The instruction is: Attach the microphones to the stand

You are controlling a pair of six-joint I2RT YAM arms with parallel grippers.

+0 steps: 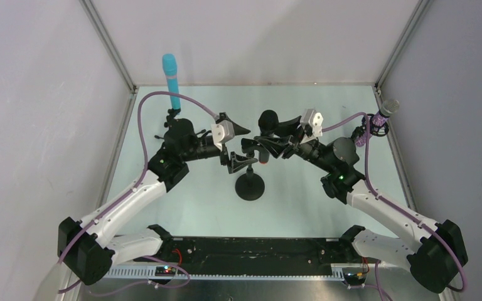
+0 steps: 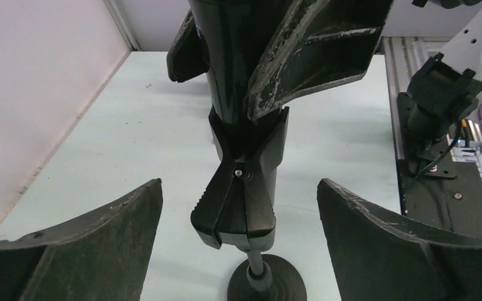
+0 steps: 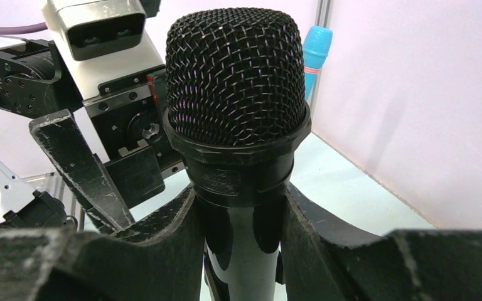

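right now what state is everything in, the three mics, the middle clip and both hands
black microphone, upright, lower end in the middle clip
middle clip, around the black microphone's body
right hand, shut on the black microphone
left hand, open, fingers either side of the clip, not touching
cyan microphone, mounted upright, back left
purple microphone, mounted tilted, far right

The scene is lit brightly and evenly from above, and only faint, soft shadows are thrown on the table [image 1: 301,207]. The pale walls [image 3: 414,125] are given a pinkish cast in the wrist views. Bright reflections are carried by the glossy body of the black microphone [image 3: 235,94], whose mesh is rendered sharply; the cyan microphone [image 3: 317,53] behind is slightly softened. The frame posts [image 1: 110,44] are splayed outward in the top view.
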